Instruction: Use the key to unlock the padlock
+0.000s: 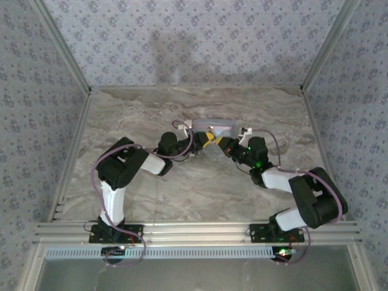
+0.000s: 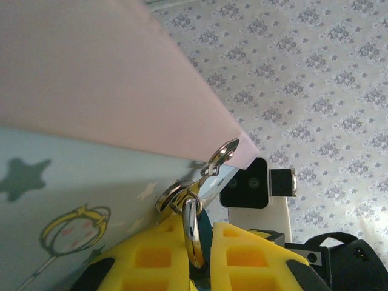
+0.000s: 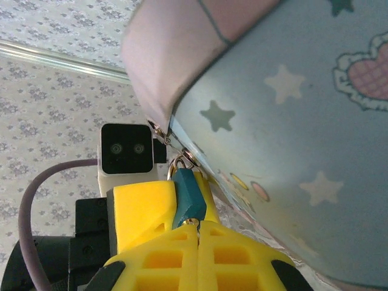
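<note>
**Lock in hand, not yet open**

My right gripper has its yellow fingers pressed together at the lower end of the padlock. The small teal body sits just beyond the fingertips. My left gripper is all but closed, gripping the teal body, with a metal loop showing at the narrow slot between its fingers. That loop is the lock's shackle, and I cannot make out a key blade anywhere.

Just past the jaws, the loop and the top of the padlock both run up to the silver hasp. The hasp sits at the corner of the tin, where the pale blue star-printed side meets the pink lid. So the lock hangs at that corner, touching the tin's fittings, with one gripper on each side of it.

From above, both arms converge on the near side of the tin, which sits towards the far middle of the marble-patterned table.

My reading is that the lock is caught and steadied, and that much is done. It looks still hooked to the hasp and the lid looks shut, so seating the key, turning it and freeing the shackle remain.
</note>
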Motion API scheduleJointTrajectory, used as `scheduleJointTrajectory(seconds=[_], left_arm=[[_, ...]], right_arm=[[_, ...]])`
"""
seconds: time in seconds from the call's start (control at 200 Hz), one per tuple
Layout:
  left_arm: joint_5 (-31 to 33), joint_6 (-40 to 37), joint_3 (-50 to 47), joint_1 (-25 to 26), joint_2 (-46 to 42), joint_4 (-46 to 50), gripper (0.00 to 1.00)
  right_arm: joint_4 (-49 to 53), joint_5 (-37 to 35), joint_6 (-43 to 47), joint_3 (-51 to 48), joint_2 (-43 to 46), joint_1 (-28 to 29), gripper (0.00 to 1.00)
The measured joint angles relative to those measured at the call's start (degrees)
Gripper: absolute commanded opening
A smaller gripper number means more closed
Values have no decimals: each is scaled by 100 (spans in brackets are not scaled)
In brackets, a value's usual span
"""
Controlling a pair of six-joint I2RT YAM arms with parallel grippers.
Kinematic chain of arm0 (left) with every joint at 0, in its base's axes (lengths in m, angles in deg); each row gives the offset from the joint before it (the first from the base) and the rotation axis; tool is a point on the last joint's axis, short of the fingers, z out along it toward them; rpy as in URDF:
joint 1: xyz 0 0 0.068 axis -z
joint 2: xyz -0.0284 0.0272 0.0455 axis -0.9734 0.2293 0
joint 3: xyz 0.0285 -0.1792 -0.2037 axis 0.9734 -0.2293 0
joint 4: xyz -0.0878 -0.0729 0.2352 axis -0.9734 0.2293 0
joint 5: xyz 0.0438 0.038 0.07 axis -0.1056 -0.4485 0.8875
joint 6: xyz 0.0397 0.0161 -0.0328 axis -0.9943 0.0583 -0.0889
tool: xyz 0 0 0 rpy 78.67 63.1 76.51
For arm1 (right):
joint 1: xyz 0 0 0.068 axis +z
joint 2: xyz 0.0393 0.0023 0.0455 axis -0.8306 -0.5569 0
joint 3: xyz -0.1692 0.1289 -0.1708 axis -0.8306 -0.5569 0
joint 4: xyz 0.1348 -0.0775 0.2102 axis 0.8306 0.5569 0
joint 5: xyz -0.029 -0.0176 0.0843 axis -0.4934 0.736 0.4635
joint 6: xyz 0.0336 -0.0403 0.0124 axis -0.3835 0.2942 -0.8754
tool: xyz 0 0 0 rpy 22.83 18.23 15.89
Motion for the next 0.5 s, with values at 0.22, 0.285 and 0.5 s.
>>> scheduleJointTrajectory(seconds=[0.22,0.285,0.5], left_arm=[[146,-2,0,0,2,66,0],[238,0,0,0,2,98,0],[293,-127,-153,0,2,186,0]], right_arm=[[83,24,7,166,-186,0,0],[127,33,7,245,-262,0,0],[601,142,96,313,-247,0,7]])
